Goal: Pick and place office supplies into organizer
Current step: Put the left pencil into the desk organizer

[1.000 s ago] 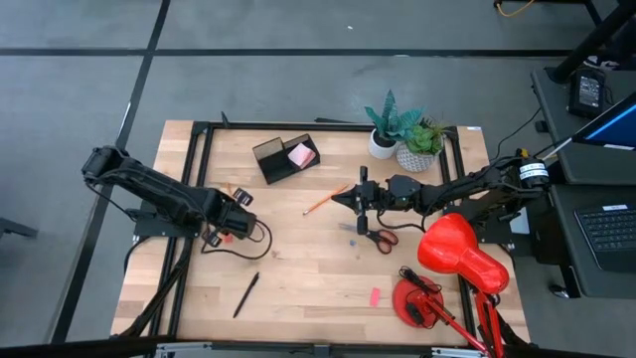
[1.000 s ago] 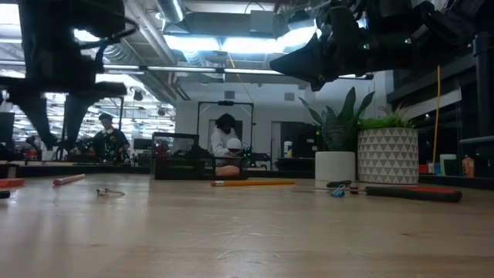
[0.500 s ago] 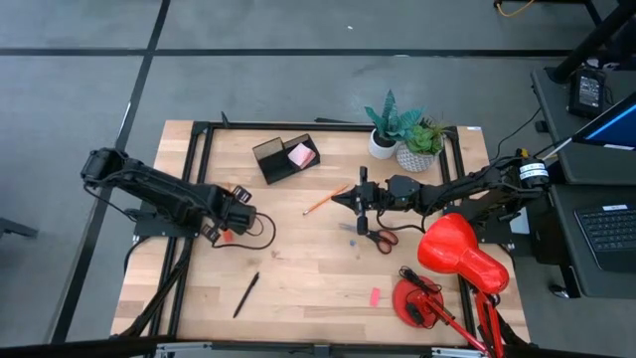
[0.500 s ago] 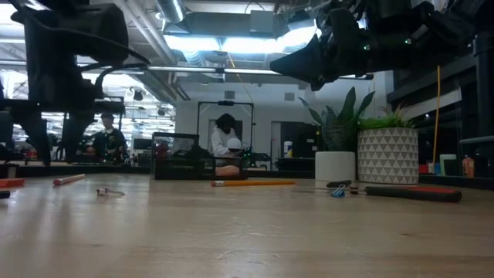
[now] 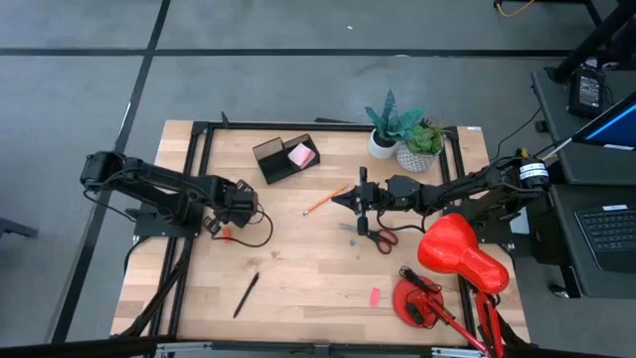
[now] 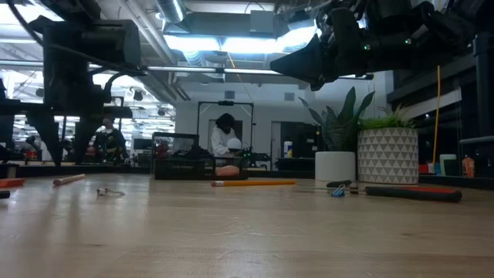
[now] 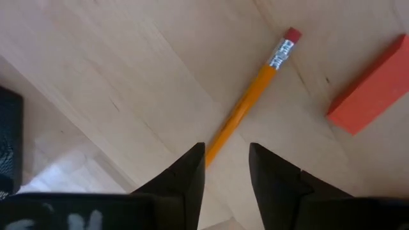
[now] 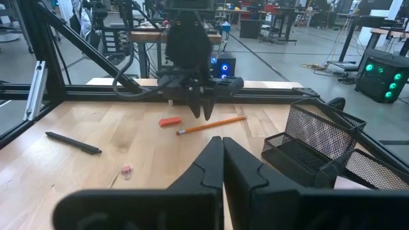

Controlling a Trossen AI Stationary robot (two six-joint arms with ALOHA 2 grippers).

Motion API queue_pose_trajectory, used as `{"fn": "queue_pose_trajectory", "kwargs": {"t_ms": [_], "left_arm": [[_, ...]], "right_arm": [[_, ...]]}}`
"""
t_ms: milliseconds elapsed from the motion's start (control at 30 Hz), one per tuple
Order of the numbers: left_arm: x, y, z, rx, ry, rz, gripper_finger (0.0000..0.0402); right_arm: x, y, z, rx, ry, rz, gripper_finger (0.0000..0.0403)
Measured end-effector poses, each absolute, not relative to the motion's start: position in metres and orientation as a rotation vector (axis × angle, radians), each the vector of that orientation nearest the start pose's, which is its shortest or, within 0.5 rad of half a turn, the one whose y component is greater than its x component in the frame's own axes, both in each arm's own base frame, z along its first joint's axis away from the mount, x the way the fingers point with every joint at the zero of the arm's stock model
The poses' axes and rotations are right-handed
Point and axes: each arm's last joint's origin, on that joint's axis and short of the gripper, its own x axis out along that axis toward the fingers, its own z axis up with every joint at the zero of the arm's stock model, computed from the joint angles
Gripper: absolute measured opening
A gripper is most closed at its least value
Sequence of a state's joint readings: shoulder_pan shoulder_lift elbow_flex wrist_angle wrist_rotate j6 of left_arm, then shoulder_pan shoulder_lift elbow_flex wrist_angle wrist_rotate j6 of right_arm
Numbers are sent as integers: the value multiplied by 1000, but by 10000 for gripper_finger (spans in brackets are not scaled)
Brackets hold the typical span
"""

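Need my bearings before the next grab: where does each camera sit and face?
High: overhead, straight down; table, left arm, right arm.
Low: table height, across to the room; both arms above.
Left wrist: down past open left gripper at pencil.
Right wrist: level past shut right gripper toward left arm.
High and right wrist share the organizer.

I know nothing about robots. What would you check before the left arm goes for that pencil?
1. Left gripper open: ok.
2. Pencil lined up with the gripper's gap: ok.
3. Eraser lies apart from the pencil: ok.
4. Left gripper low enough to close on the pencil: cannot tell.
5. Right gripper shut and off at mid-table, out of the way: ok.
6. Table between left gripper and organizer unblocked: ok.
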State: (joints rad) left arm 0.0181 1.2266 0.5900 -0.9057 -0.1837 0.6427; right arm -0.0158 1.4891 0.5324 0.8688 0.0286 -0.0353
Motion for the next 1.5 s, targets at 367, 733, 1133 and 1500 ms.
{"fn": "queue_pose_trajectory", "kwargs": {"t_ms": [367, 733, 1133, 1500], "left_arm": [[160, 23, 148, 583, 1539, -378, 116], [152, 29, 132, 629, 1544, -361, 116], [150, 34, 131, 470, 1543, -304, 92], [149, 35, 131, 467, 1538, -327, 27]], "right_arm": [[285, -5, 192, -36, 94, -36, 7], [285, -5, 192, -36, 98, -35, 7], [285, -5, 191, -36, 102, -36, 7], [285, -5, 191, -36, 102, -36, 7]]}}
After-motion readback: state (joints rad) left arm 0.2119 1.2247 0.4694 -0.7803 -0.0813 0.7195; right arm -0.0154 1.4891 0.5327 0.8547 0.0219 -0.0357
